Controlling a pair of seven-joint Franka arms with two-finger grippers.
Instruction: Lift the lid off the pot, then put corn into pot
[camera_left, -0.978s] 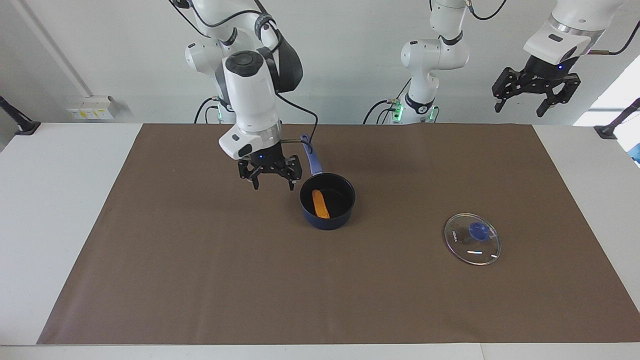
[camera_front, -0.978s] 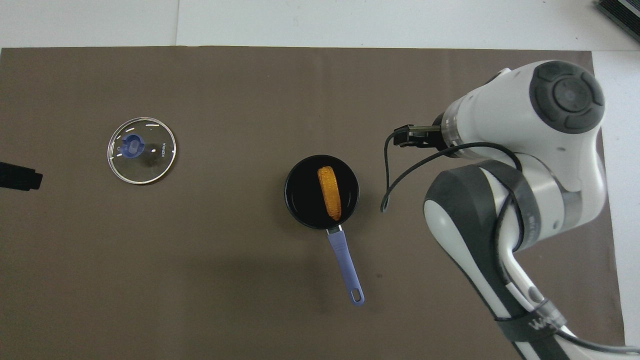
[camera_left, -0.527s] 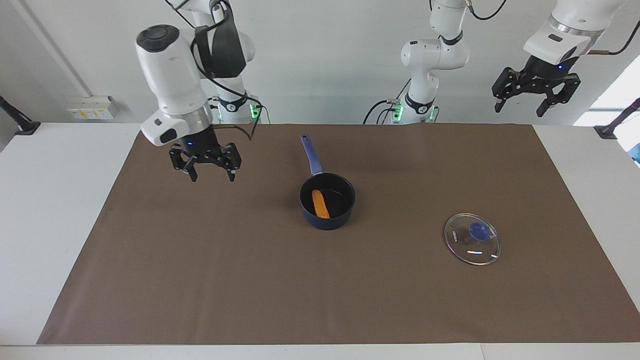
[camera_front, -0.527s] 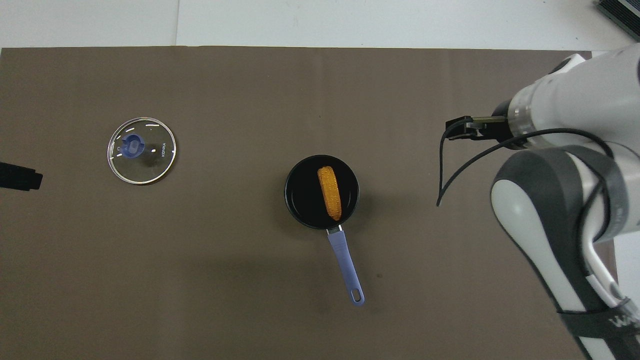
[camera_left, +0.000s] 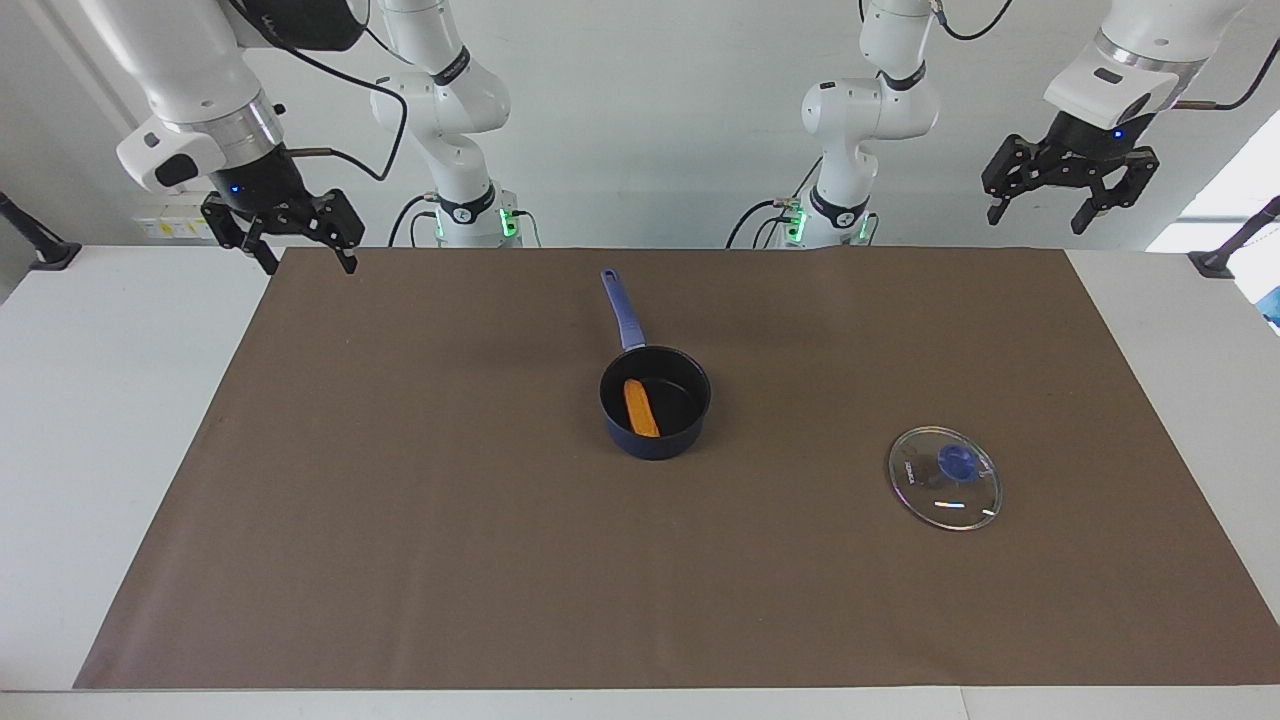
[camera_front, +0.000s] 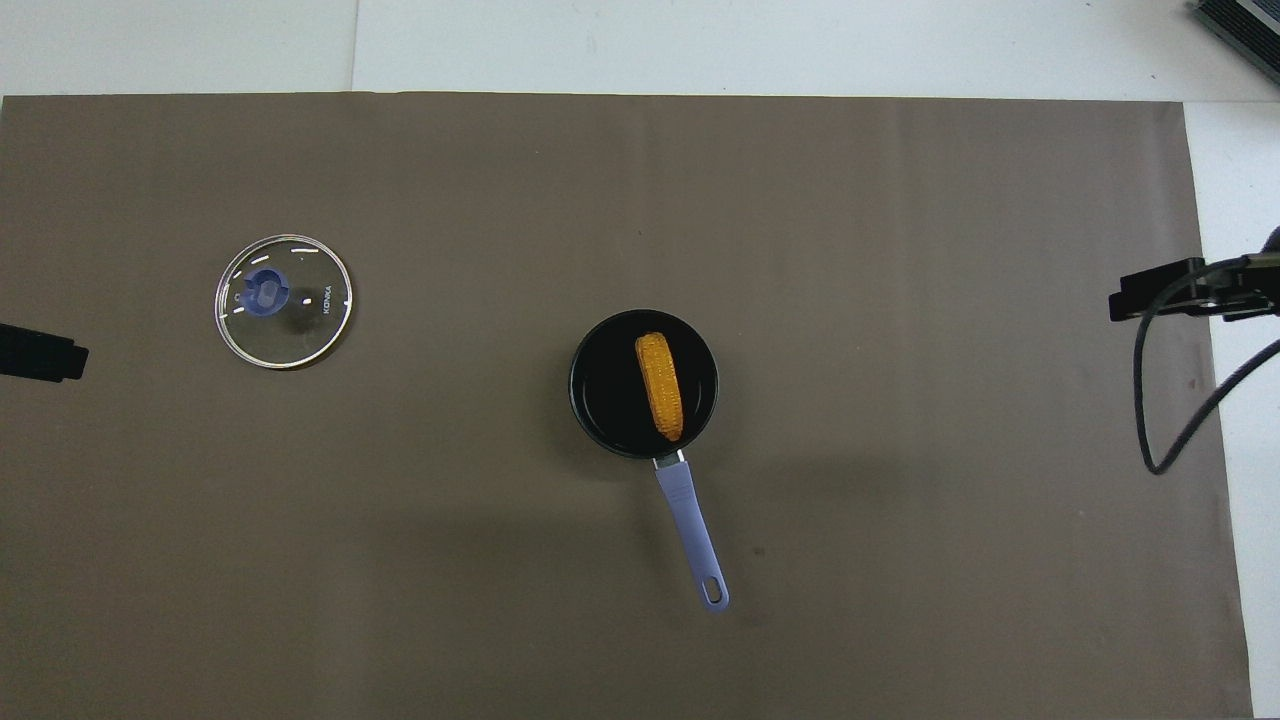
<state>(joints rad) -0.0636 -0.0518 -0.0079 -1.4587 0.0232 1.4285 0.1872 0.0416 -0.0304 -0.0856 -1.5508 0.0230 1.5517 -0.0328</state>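
Your landmark is the pot (camera_left: 655, 401): small, dark navy, black inside, mid-mat on the tabletop (camera_left: 120, 420), its long blue-purple handle pointing toward the robots. The corn (camera_left: 641, 407) lies inside it, a yellow-orange bumpy cob with tapered ends (shorter than the pot is wide). The lid (camera_left: 944, 477), clear glass with a blue knob, lies flat well apart from the pot, toward the left arm's end. Right gripper (camera_left: 297, 243) hangs raised over the mat's edge at its own end, jaws released, empty. Left gripper (camera_left: 1044, 203) waits raised at its own end, jaws released too.
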